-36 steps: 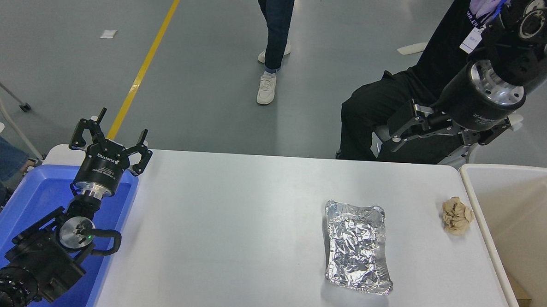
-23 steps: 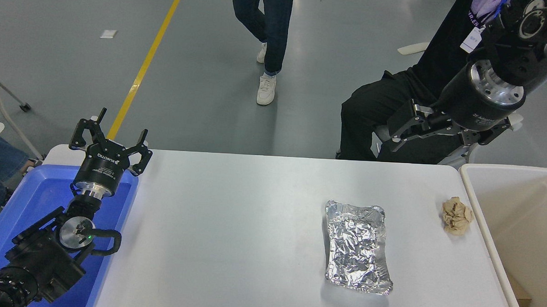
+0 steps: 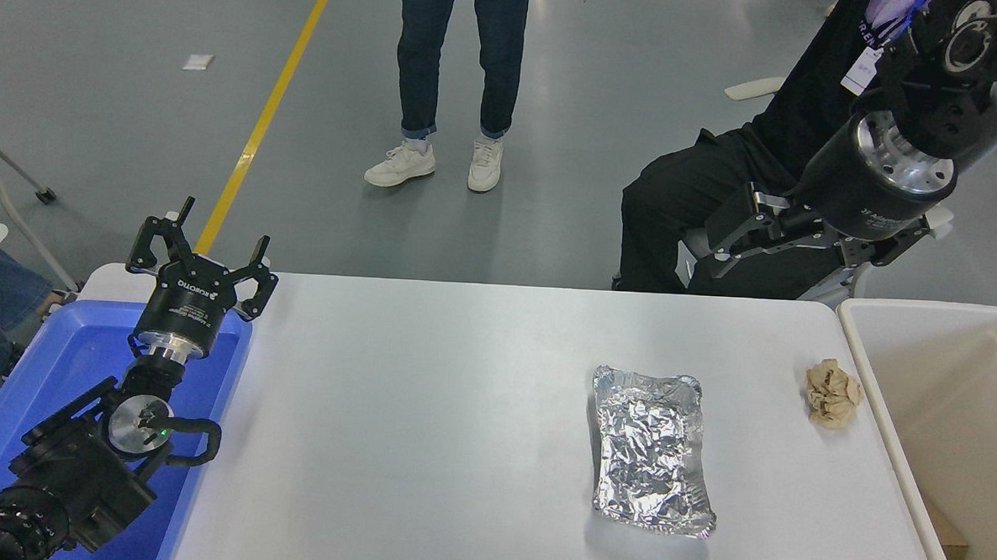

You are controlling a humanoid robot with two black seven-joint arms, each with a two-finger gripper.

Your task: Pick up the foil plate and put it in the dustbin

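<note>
Table (image 3: 424, 445) white w/ foil plate (image 3: 651, 451); floor grey; left pincer (image 3: 201, 254) spread, right pincer (image 3: 732, 231) spread too.

Foil plate (image 3: 652, 452) is lying flat on the white table (image 3: 425, 411), open side up — shiny silver, crinkled, rectangular with rounded corners and a raised rim, long axis running away from the camera. It is sitting well below and slightly left of the right gripper's fingers (image 3: 732, 235), untouched. Dustbin (image 3: 946, 443) — cream, deep, thick-rimmed — is standing upright at the table's right edge, below and right of those fingers.
</note>
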